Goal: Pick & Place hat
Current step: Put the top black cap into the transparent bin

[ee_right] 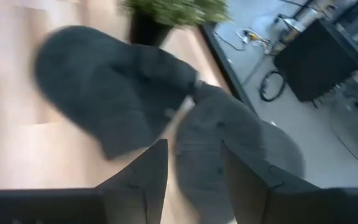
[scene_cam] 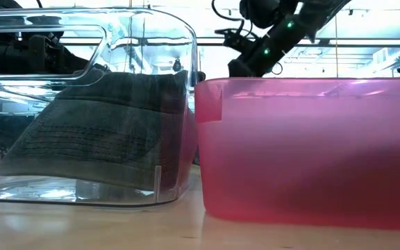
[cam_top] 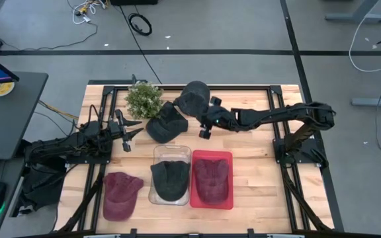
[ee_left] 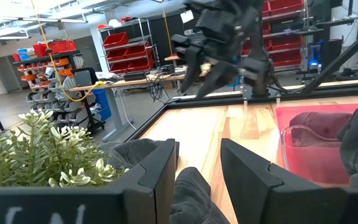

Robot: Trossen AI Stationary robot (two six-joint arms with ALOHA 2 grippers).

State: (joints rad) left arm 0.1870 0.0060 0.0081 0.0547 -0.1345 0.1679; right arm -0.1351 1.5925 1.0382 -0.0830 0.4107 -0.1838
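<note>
Two dark grey hats lie on the table's far middle, one [cam_top: 167,123] [ee_right: 117,87] beside the potted plant [cam_top: 143,99], the other [cam_top: 193,97] [ee_right: 235,140] at the far edge. My right gripper [cam_top: 203,129] [ee_right: 194,149] hovers open just right of them, tipped down toward them, nothing between its fingers. My left gripper [cam_top: 126,135] [ee_left: 197,165] stands open at the table's left, pointing level over the nearer dark hat [ee_left: 194,196]. Another dark hat [cam_top: 170,177] [scene_cam: 96,132] lies in the clear bin [cam_top: 156,153]. A maroon hat [cam_top: 211,176] lies in the red bin [cam_top: 227,158].
A second maroon hat [cam_top: 120,194] lies on the table's near left. The clear bin [scene_cam: 179,42] and the red bin [scene_cam: 311,153] stand side by side at the near middle. Black frame rails run along the table's edges. A side desk [cam_top: 12,106] stands left of the table.
</note>
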